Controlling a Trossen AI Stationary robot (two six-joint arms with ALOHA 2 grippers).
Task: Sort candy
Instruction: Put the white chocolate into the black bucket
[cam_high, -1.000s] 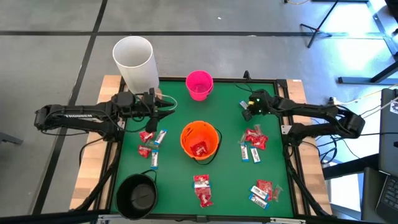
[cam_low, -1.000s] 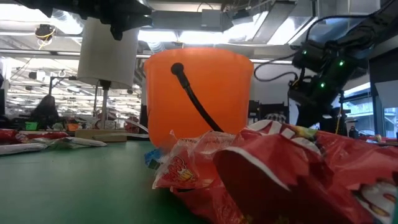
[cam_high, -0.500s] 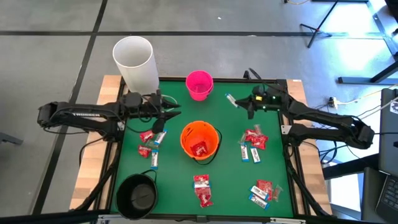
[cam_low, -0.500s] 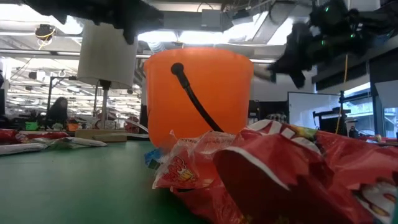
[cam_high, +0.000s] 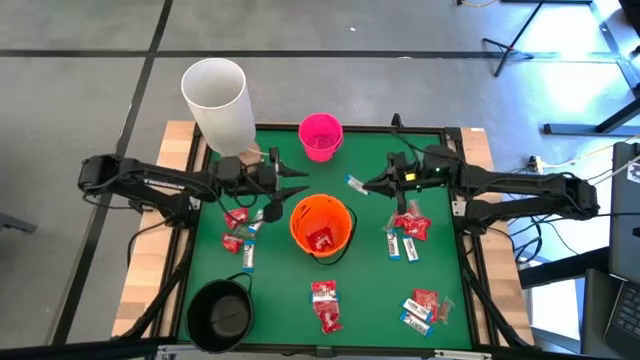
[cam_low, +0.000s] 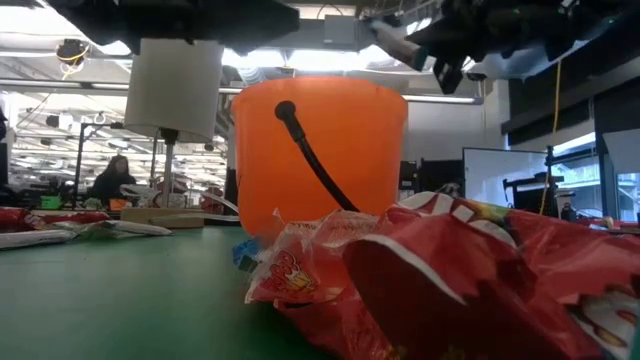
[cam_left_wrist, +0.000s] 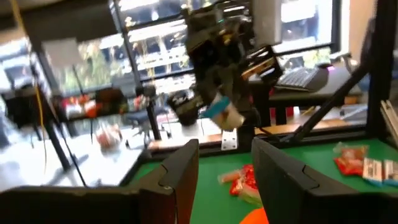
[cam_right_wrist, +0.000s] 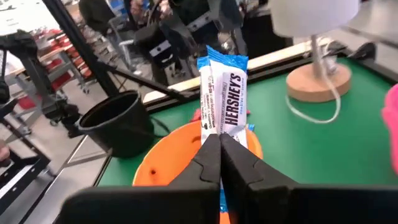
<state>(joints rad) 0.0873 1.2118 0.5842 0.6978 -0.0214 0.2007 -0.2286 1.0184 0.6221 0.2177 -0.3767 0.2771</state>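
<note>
We see right end effector (cam_high: 366, 186) clenched on narrow white-and-blue candy bar (cam_right_wrist: 222, 106), carried w/ tips pinching one end for handover; left end effector (cam_high: 290, 180) released beside orange plastic bucket (cam_high: 321, 226).

You see a white-and-blue bar (cam_right_wrist: 222, 99) with dark lettering pinched in the black right gripper (cam_right_wrist: 219, 144), above an orange bucket (cam_high: 321, 226). Beyond it stand a black bucket (cam_right_wrist: 117, 122) and green table (cam_high: 370, 280); red packets (cam_high: 409, 222) lie below.

Green table (cam_high: 290, 290) with scattered candy (cam_high: 325, 305), orange bucket (cam_high: 320, 227), pink bucket (cam_high: 320, 137), black bucket (cam_high: 220, 315).
</note>
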